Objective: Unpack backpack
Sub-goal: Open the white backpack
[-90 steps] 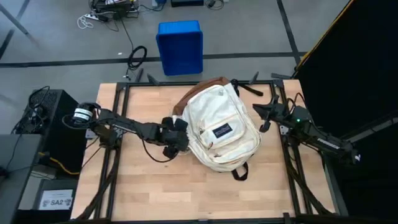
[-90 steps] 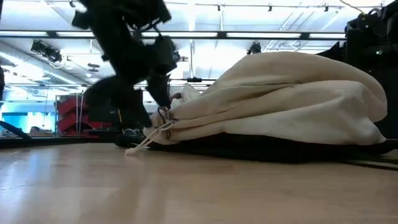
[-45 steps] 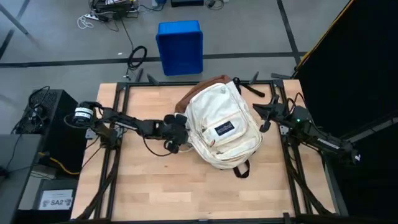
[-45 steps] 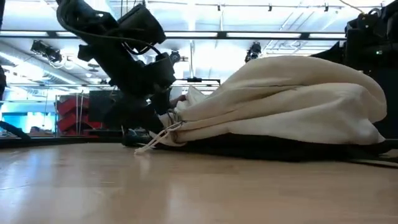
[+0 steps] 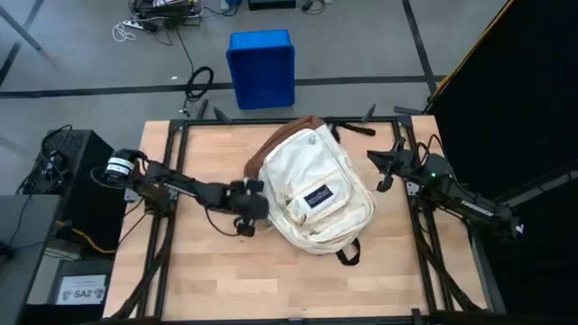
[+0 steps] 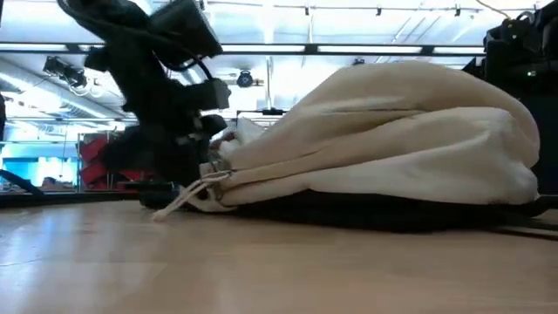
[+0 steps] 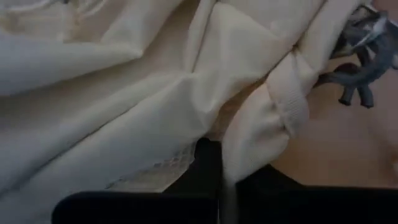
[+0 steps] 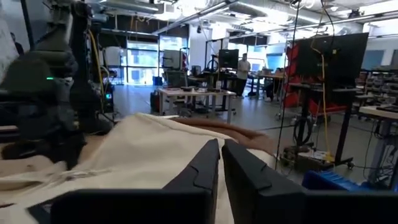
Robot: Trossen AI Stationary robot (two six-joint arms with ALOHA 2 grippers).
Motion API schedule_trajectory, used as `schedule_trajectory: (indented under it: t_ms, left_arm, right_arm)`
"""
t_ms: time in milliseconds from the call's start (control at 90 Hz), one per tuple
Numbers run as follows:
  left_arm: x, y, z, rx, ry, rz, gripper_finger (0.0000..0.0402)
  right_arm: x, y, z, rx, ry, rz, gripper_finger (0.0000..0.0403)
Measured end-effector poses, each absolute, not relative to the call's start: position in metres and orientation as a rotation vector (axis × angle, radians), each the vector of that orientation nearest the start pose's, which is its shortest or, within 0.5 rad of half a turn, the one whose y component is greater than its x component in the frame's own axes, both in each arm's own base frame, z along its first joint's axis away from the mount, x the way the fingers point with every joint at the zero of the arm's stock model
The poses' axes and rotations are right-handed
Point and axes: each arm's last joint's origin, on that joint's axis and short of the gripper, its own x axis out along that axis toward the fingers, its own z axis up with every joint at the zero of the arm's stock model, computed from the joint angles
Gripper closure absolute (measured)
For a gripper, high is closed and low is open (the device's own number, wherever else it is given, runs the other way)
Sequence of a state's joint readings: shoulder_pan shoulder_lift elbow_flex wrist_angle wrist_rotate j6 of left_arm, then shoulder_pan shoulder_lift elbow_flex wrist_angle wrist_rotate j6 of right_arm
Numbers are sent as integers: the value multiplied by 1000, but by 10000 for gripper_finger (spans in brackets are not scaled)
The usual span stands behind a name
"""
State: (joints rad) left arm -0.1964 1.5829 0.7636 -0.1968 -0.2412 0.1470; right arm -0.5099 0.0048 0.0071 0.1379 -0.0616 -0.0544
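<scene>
The cream-white backpack (image 5: pixel 313 194) lies front pocket up in the middle of the table, with its brown base (image 5: pixel 271 144) toward the far left. It shows as a broad mound in the low view (image 6: pixel 392 131), where a pale cord pull (image 6: pixel 179 199) trails from it onto the wood. My left gripper (image 5: pixel 259 204) is at the backpack's left side, shut on its fabric. My right gripper (image 5: pixel 383 169) waits shut over the table's right edge, clear of the backpack; the right wrist view shows its fingers (image 8: pixel 219 163) together. My left gripper pinches a fold of the cream fabric (image 7: pixel 249 152) on the backpack's left side between its two fingers (image 7: pixel 208 163). It comes in from the table's left, pointing steeply down. Layers cannot be counted. The backpack's underside rests on the table.
A blue crate (image 5: pixel 262 68) stands on the floor beyond the table's far edge, and a black box (image 5: pixel 77 181) stands beside the left arm's base. Bare wood (image 5: pixel 235 280) runs along the table's near side. People stand far off in the room (image 8: pixel 244 65).
My left gripper has shut and taken hold of the backpack's left side, then drawn a little toward the table's left and near edges. The backpack has slid slightly left with it, and its cloth now bulges higher.
</scene>
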Motion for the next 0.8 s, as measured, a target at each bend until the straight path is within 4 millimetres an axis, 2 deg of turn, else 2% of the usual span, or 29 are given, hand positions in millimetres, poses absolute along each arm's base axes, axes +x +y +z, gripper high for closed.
schedule_trajectory:
  t_ms: [222, 500, 667, 800]
  left_arm:
    - [280, -83, 156, 369, 926, -32, 402]
    - [286, -95, 163, 259, 806, -25, 401]
    - [283, -107, 164, 223, 788, -55, 401]
    - [283, -111, 166, 220, 765, -31, 401]
  right_arm:
    - [85, -45, 183, -102, -169, -452, 394]
    - [81, -44, 198, -38, -350, -458, 402]
    - [79, -38, 208, 232, -500, -284, 396]
    - [80, -30, 214, 298, -526, -64, 395]
